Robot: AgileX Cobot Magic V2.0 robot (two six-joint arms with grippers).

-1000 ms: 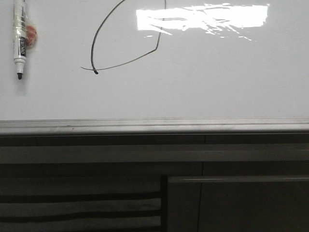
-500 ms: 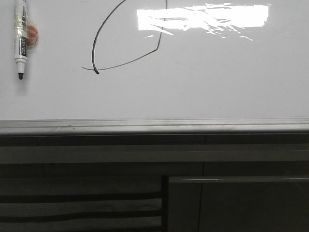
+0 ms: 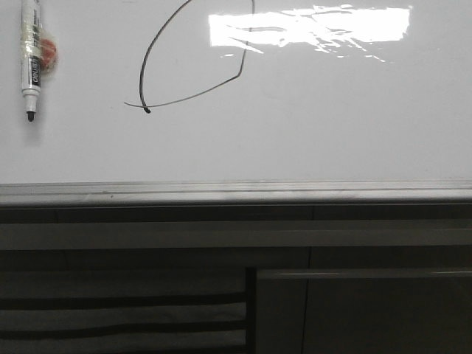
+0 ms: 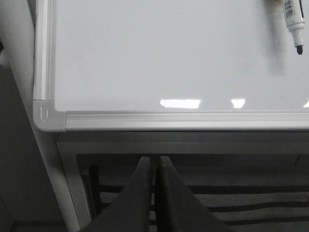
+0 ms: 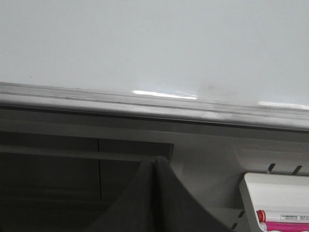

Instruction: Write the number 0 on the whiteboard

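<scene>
The whiteboard (image 3: 310,133) fills the upper half of the front view, with glare at its top right and a silver-grey edge rail along its near side. The number 0 (image 3: 144,70) is a thin black lopsided loop at the top centre, cut off by the frame's top, with a pointed corner on the right and a small end dot at lower left. A white marker (image 3: 30,59) lies on the board at far left, tip toward the rail; it also shows in the left wrist view (image 4: 293,21). My left gripper (image 4: 154,158) is shut and empty below the board's near edge. My right gripper (image 5: 155,162) is shut and empty below the rail.
A small orange-red thing (image 3: 47,50) lies beside the marker. Dark grey striped panels (image 3: 118,310) sit below the rail. The board's rounded corner (image 4: 47,116) shows in the left wrist view. A white tray with a red-ended white marker and a pink marker (image 5: 277,208) is at the right wrist view's lower right.
</scene>
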